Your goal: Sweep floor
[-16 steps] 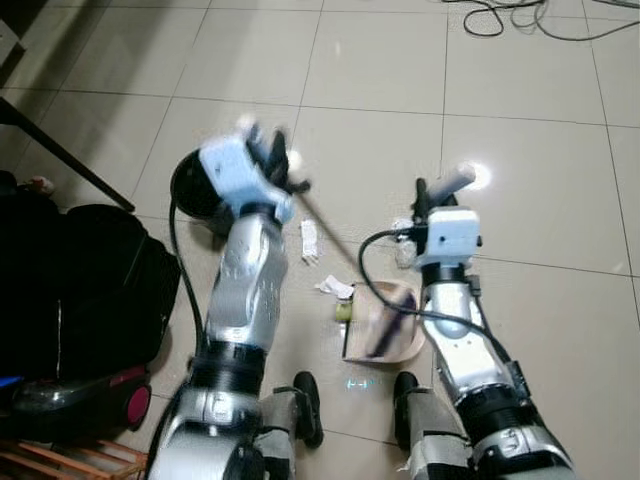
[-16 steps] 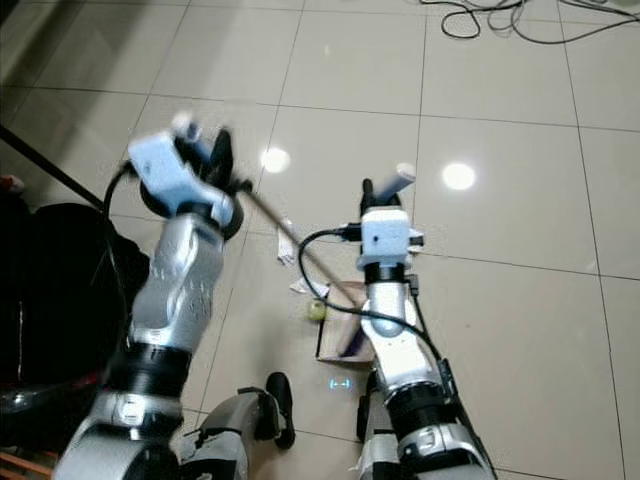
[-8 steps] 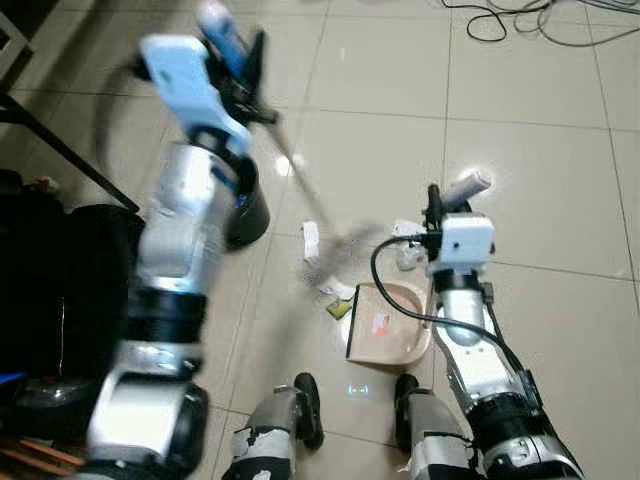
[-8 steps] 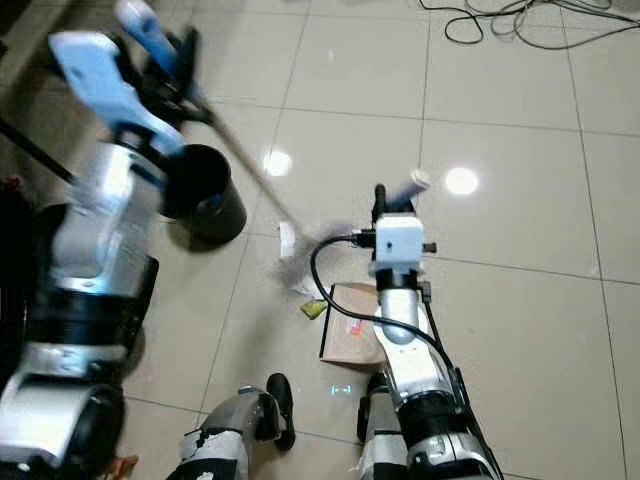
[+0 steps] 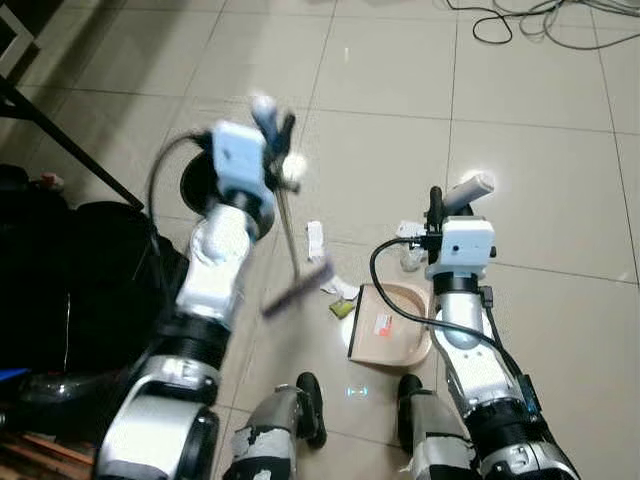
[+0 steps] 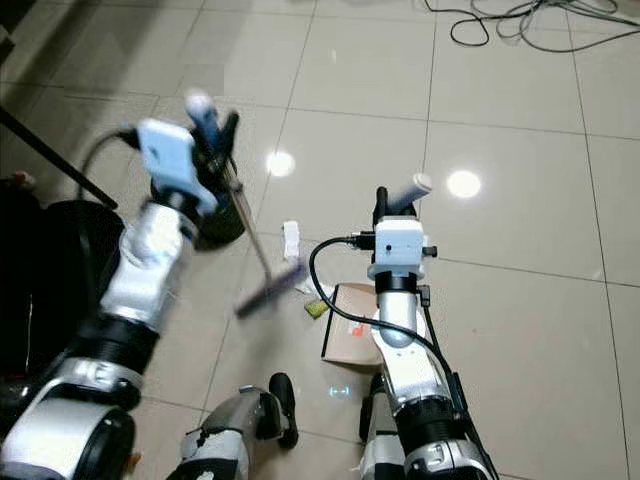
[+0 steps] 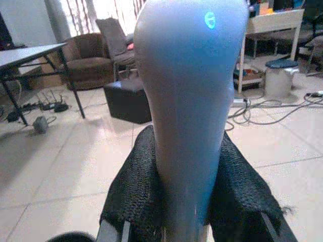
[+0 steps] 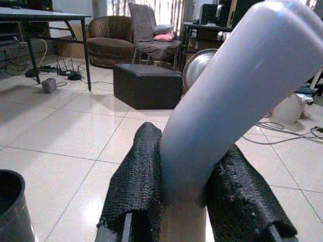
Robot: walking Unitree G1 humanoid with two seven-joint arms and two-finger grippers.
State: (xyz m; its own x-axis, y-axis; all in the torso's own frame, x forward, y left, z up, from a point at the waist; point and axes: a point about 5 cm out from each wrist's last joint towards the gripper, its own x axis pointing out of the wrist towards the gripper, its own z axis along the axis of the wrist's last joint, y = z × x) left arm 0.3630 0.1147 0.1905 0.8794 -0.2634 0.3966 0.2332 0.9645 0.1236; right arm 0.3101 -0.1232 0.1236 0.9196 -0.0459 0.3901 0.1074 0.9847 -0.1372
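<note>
- Left eye view: the left gripper is raised at about 10 o'clock from the dustpan, its fingers clamped on the broom handle.
- The broom slants down from that gripper; its blurred brush head hangs just beside the dustpan, at its 9 o'clock.
- The right gripper sits at 12 o'clock of the dustpan, fingers closed around the dustpan handle.
- The dustpan rests on the tiled floor in front of the robot's feet, a small red-marked scrap inside it.
- Paper scraps and a yellow-green piece lie on the floor between the brush head and the dustpan.
- A black bin stands behind the left arm, at 9 o'clock of the scraps.
- Cables lie at 12 o'clock, well apart.
</note>
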